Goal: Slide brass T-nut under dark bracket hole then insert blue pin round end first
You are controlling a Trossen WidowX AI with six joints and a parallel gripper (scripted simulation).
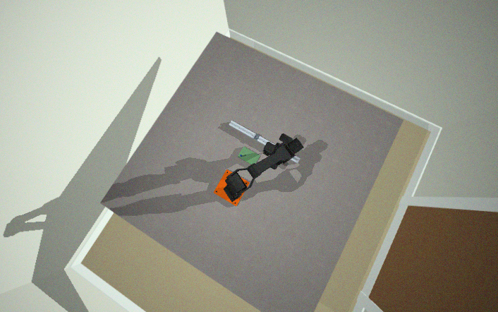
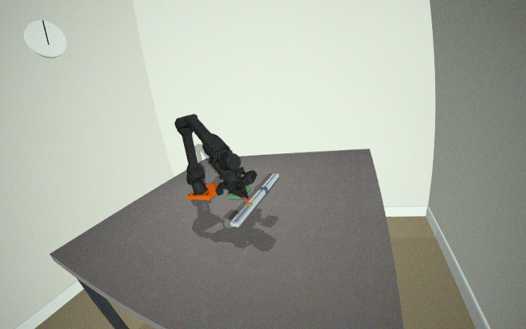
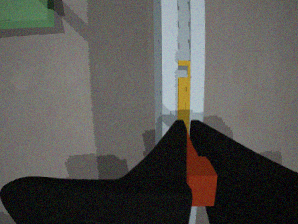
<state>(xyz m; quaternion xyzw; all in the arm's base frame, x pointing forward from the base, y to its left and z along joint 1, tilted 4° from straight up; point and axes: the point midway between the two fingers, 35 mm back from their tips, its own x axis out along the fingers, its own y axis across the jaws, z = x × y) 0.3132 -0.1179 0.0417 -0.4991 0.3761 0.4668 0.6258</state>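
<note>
My gripper [image 3: 185, 127] is shut on the orange handle [image 3: 202, 190] [image 2: 246, 201] of the brass T-nut [image 3: 184, 95]. The handle leans between the fingers. The nut points along the slot of the aluminum rail [image 1: 240, 127] [image 2: 241, 217] [image 3: 198, 50] and fills the slot's width in the wrist view; its near end is hidden by the fingertips. I cannot tell whether it lies flat under the lips. The dark bracket [image 1: 257, 136] [image 2: 264, 189] sits across the rail, away from the nut. The blue pin [image 1: 241, 155] lies in the green tray [image 1: 251, 158] [image 2: 235, 196] [image 3: 25, 17].
The orange base plate [image 1: 221, 186] [image 2: 211, 190] of the arm stands beside the tray on the grey table [image 1: 293, 220] [image 2: 329, 251]. The tray lies between the base and the rail. The arm hides part of the rail in the top view.
</note>
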